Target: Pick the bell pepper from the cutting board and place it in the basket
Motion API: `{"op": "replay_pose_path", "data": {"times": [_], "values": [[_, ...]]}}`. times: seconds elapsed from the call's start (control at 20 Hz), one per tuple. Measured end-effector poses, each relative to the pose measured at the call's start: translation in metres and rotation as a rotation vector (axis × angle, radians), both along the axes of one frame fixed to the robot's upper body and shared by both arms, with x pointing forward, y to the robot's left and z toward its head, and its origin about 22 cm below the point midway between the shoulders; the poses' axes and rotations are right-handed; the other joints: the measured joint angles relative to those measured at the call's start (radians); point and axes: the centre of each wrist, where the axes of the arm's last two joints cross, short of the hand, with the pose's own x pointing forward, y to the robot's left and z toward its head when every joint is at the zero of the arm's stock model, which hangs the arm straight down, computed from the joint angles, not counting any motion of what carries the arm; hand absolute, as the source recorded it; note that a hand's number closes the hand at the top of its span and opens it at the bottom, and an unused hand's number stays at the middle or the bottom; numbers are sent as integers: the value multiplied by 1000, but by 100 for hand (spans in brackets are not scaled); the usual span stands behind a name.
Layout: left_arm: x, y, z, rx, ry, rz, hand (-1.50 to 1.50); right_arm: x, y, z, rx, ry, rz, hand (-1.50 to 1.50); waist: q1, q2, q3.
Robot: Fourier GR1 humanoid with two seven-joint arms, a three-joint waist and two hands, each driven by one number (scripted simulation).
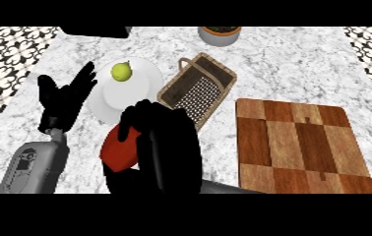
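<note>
One right hand [163,136] curled round red bell pepper [118,154], left hand [64,100] spread open

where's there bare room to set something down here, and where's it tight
The cutting board is bare, as is the marble counter between it, the basket and the pot. Crowded at left: plate with green fruit, left hand, right hand holding the bell pepper.

The white marble counter [291,63] is carrying a white plate [143,90], a wicker basket [198,95] lying just beside it, a wooden cutting board [298,146] (at the right) and, at the far edge, perhaps a grey pot [219,37].
</note>
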Motion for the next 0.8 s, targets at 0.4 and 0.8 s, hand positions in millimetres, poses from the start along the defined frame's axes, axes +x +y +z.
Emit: {"op": "replay_pose_path", "data": {"times": [0.4,0.8], "values": [[2,-1,1,-2,-5,-1,0,35,12,50,9,-112,-122,150,9,3,-1],[2,3,1,2,-9,2,0,73,29,100,-44,-169,-299,150,5,7,0]]}}
